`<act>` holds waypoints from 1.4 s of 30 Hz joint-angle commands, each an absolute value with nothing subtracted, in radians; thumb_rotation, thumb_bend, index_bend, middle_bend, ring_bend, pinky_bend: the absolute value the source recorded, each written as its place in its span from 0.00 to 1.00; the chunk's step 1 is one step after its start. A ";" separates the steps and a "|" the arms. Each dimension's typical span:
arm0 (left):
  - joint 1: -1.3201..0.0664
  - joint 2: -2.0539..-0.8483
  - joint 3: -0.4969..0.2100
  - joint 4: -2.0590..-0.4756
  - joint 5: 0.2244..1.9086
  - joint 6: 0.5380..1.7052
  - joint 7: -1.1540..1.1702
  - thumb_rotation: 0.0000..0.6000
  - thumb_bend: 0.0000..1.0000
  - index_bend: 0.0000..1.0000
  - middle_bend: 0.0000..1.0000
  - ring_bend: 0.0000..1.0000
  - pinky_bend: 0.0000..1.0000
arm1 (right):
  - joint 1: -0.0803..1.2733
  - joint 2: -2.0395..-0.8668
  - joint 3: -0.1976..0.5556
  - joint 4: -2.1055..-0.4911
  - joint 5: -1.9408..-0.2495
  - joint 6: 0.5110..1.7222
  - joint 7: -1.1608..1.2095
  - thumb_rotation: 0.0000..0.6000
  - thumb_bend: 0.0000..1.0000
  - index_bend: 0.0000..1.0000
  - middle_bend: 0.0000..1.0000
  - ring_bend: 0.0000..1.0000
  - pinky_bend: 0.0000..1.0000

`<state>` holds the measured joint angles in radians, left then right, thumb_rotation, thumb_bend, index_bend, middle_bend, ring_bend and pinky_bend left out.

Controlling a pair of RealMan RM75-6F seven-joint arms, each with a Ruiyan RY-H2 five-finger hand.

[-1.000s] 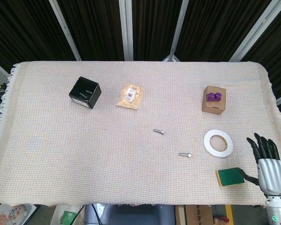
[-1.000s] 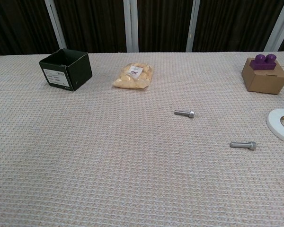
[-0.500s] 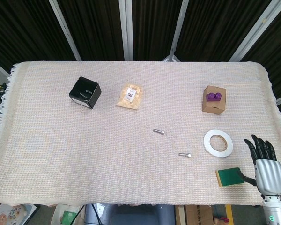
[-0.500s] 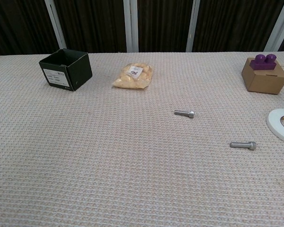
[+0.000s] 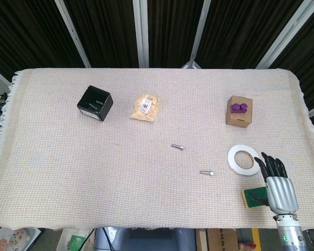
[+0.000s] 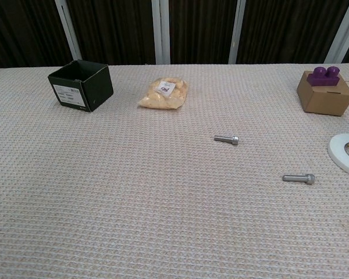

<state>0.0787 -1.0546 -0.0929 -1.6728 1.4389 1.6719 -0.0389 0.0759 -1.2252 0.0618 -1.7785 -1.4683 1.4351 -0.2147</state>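
My right hand [image 5: 276,184] shows only in the head view, at the table's front right, fingers spread and pointing away from me. It lies over the right part of a green and yellow sponge [image 5: 252,196], and I cannot tell whether it touches it. Its fingertips end just beside a white tape roll [image 5: 243,159], whose edge also shows as the tape roll [image 6: 346,152] in the chest view. Only a dark fingertip of my left hand is visible, at the head view's left edge.
Two steel bolts [image 5: 178,147] [image 5: 206,172] lie mid-table. An open black box [image 5: 94,103] and a bag of yellowish pieces [image 5: 145,107] sit at the back left. A cardboard box topped with a purple block [image 5: 238,111] stands at the back right. A woven cloth [image 5: 68,157] covers the table.
My right hand has moved left and toward the tape roll, from beside the sponge's right edge to over it. A dark tip at the far left edge has slipped out of view.
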 commanded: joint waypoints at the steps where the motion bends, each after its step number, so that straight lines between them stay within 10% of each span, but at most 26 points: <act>1: 0.077 -1.056 -0.093 -1.673 1.441 1.670 -0.035 1.00 0.12 0.10 0.08 0.01 0.14 | 0.107 -1.258 0.087 -1.809 -1.448 1.416 -0.296 1.00 0.15 0.23 0.00 0.04 0.00; 13: 0.072 -1.056 -0.094 -1.675 1.437 1.660 -0.026 1.00 0.12 0.10 0.08 0.01 0.14 | 0.195 -1.399 0.131 -1.874 -1.325 1.340 -0.555 1.00 0.17 0.39 0.00 0.07 0.02; 18: 0.070 -1.054 -0.094 -1.675 1.435 1.654 -0.026 1.00 0.12 0.10 0.08 0.01 0.14 | 0.219 -1.502 0.155 -1.862 -1.253 1.356 -0.656 1.00 0.34 0.44 0.01 0.09 0.03; 42: 0.060 -1.057 -0.094 -1.679 1.434 1.639 -0.009 1.00 0.12 0.10 0.08 0.01 0.14 | 0.369 -1.712 0.232 -1.841 -0.876 1.389 -0.963 1.00 0.36 0.44 0.01 0.09 0.03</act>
